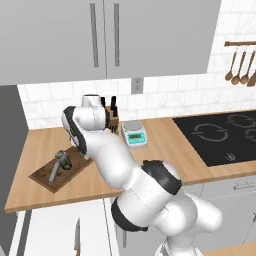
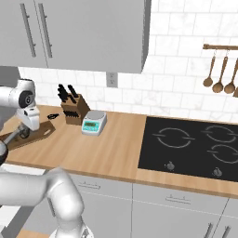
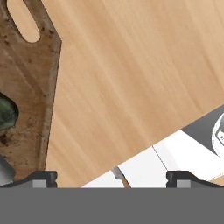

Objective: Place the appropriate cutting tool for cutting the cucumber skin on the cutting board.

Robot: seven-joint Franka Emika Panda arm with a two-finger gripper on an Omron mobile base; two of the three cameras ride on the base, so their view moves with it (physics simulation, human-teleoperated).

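Left base view has the cutting board [image 1: 47,177], a dark brown rectangle of mottled wood, lying at an angle near the left end of the pale wooden counter [image 1: 165,145]. On it rests the peeler [image 1: 54,170], a slim grey metal bar, with the cucumber [image 1: 64,162], a stubby dark green cylinder, just beside its far end; whether the 2 touch is unclear. The white arm bends over the counter just right of the board, and the gripper itself is hidden behind the arm's links there.

Behind the arm stand a wooden knife block [image 1: 113,119] with black handles and a small white kitchen scale [image 1: 135,134] with a teal display and a grey plate. A glossy black cooktop [image 1: 225,137] with ring markings sits flush in the counter to the right, and wooden spoons [image 1: 240,70] hang on the white tiled wall.

Right base view shows the same board [image 2: 39,133] at the far left, partly covered by the arm's wrist.

Hand view looks down on smooth, straight-grained counter wood [image 3: 131,74]. The board's [image 3: 26,92] rough, speckled edge and its elongated rounded hole fill the left side, with a rounded dark green end of the cucumber [image 3: 6,114] on it. The 2 dark fingertips [image 3: 41,178] stand far apart at the bottom corners, nothing between them, so the gripper [image 3: 111,180] is spread wide. A brown-handled knife [image 3: 120,176] pokes up between them, below the counter edge.
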